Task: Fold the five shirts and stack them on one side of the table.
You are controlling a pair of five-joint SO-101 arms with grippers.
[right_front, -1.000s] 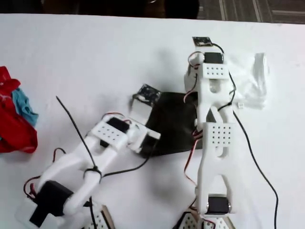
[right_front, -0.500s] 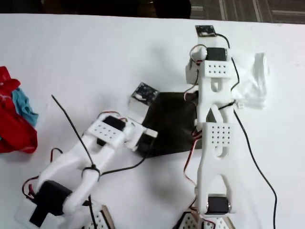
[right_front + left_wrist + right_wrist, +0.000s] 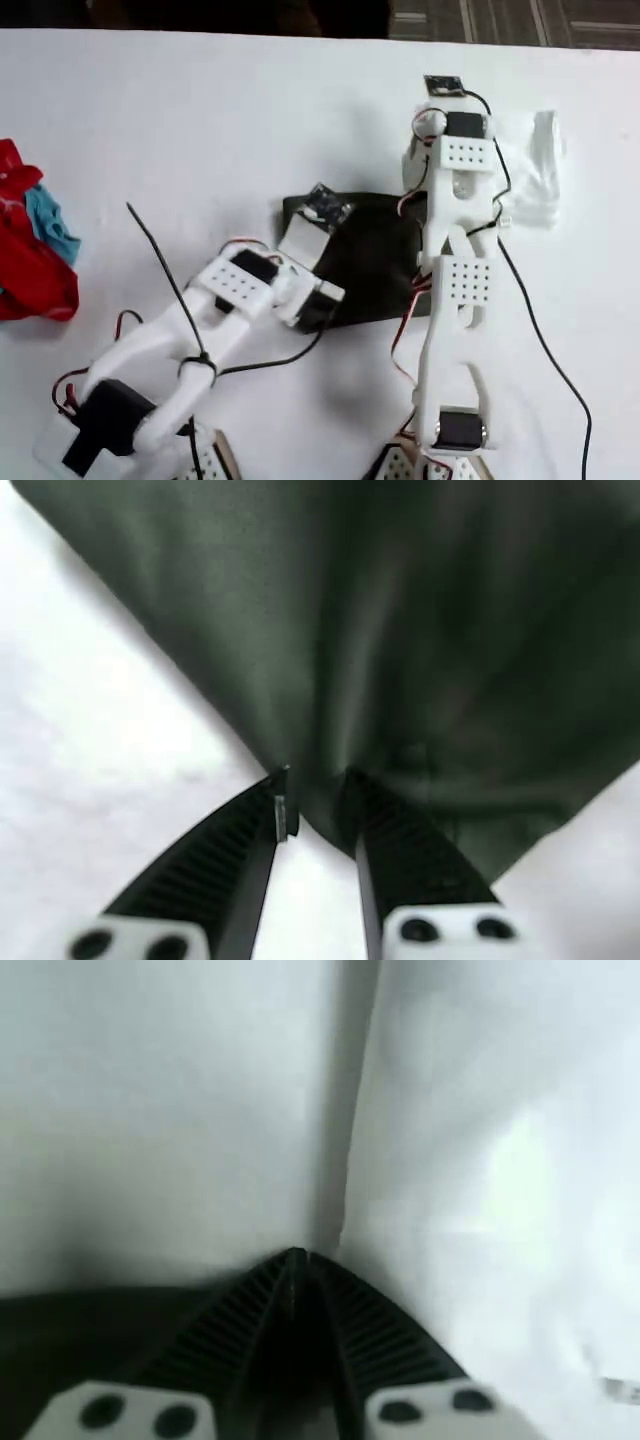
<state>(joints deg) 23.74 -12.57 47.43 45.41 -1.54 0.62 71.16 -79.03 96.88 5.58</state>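
Jaws first: your left gripper [image 3: 315, 788] is slightly open at the dark shirt's edge. Your right gripper [image 3: 298, 1260] is closed, cloth inside unclear. Within the last second the shirt, mid-table, has stayed much the same, so it looks no flatter or readier for folding.

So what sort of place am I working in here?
Probably a lab or hobby test bench: the left arm and right arm, with exposed wiring, sit at a white-covered table. A dark shirt lies between them, and red and blue shirts are heaped at one edge.
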